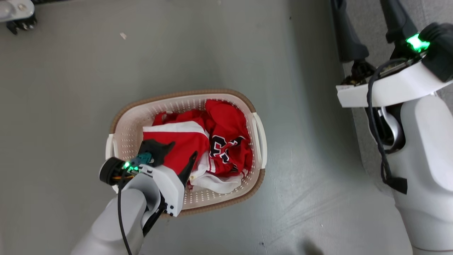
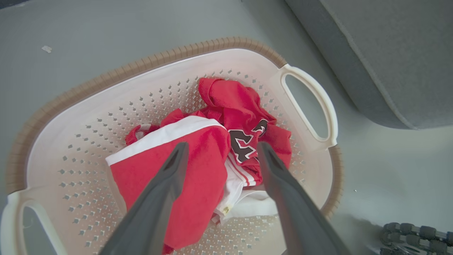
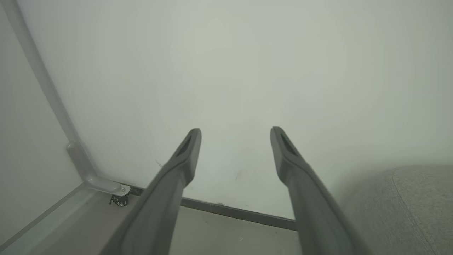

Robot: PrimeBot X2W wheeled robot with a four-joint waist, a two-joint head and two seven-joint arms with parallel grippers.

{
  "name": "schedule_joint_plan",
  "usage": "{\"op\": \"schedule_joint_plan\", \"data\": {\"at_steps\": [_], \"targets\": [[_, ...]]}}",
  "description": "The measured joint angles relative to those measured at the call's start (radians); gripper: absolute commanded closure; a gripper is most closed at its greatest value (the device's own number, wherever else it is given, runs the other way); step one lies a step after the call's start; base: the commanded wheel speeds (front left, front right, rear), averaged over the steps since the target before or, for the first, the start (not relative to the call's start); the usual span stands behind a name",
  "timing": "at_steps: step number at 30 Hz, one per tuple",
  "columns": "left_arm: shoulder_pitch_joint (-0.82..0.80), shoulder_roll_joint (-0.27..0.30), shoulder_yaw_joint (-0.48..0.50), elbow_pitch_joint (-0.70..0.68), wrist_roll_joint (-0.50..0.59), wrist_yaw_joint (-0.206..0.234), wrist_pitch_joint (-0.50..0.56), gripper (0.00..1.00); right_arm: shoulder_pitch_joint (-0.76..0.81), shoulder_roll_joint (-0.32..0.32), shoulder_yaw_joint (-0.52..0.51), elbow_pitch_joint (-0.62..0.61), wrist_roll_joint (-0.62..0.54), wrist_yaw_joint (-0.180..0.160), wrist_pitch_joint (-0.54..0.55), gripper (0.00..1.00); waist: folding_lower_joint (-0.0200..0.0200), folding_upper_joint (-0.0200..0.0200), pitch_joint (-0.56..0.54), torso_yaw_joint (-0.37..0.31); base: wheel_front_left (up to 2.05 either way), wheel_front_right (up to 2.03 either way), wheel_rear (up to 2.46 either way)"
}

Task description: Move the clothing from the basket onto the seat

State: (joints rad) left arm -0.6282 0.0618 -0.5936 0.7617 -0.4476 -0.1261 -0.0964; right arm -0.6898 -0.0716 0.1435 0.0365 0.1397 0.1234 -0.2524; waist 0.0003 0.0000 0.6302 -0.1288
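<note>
Nothing is yet transferred: the clothing (image 1: 226, 127) is contained in the basket (image 1: 184, 95), on the floor left of the seat (image 2: 389, 53). The left gripper (image 2: 223, 145) is positioned over the clothing, jaws spread and empty. The right gripper (image 3: 236, 130) is likewise spread and empty.

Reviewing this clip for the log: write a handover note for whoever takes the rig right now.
Left gripper: open, over the red garment in the basket, nothing held.
Right gripper: open, empty, pointing at a wall, beside the sofa.
Red garment and jersey both lie in the basket, on the floor by the sofa.
Done: no garment moved yet.
Left: grasp each garment, carry it to the sofa.
</note>
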Motion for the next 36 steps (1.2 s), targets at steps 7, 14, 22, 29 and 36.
{"op": "schedule_joint_plan", "data": {"at_steps": [7,14,22,29,36], "targets": [[-0.069,0.0,-0.047,0.03,0.013,0.0,0.021,0.0,-0.053,0.001,0.007,-0.007,0.001,0.0,-0.004,0.0,0.0,0.0,0.07,-0.013,0.0,0.0,0.0],[-0.128,-0.001,-0.095,0.057,0.019,0.0,0.043,0.0,-0.097,0.003,0.008,-0.018,0.007,0.0,-0.004,0.0,0.0,0.0,0.134,-0.026,0.0,0.0,0.0],[-0.199,0.017,-0.104,0.129,0.063,0.0,0.067,0.0,-0.136,0.005,0.02,-0.025,0.037,0.0,-0.004,0.0,0.0,0.0,0.199,-0.04,0.0,0.0,0.0],[-0.244,0.021,-0.096,0.178,0.072,0.011,0.087,0.0,-0.162,0.007,0.042,-0.023,0.047,0.0,-0.004,0.0,0.0,0.0,0.249,-0.051,0.0,0.0,0.0],[-0.275,0.013,-0.093,0.202,0.072,0.013,0.088,0.0,-0.189,0.007,0.049,-0.024,0.055,0.0,-0.004,0.0,-0.0001,0.0,0.289,-0.06,0.0,0.0,0.0]]}}
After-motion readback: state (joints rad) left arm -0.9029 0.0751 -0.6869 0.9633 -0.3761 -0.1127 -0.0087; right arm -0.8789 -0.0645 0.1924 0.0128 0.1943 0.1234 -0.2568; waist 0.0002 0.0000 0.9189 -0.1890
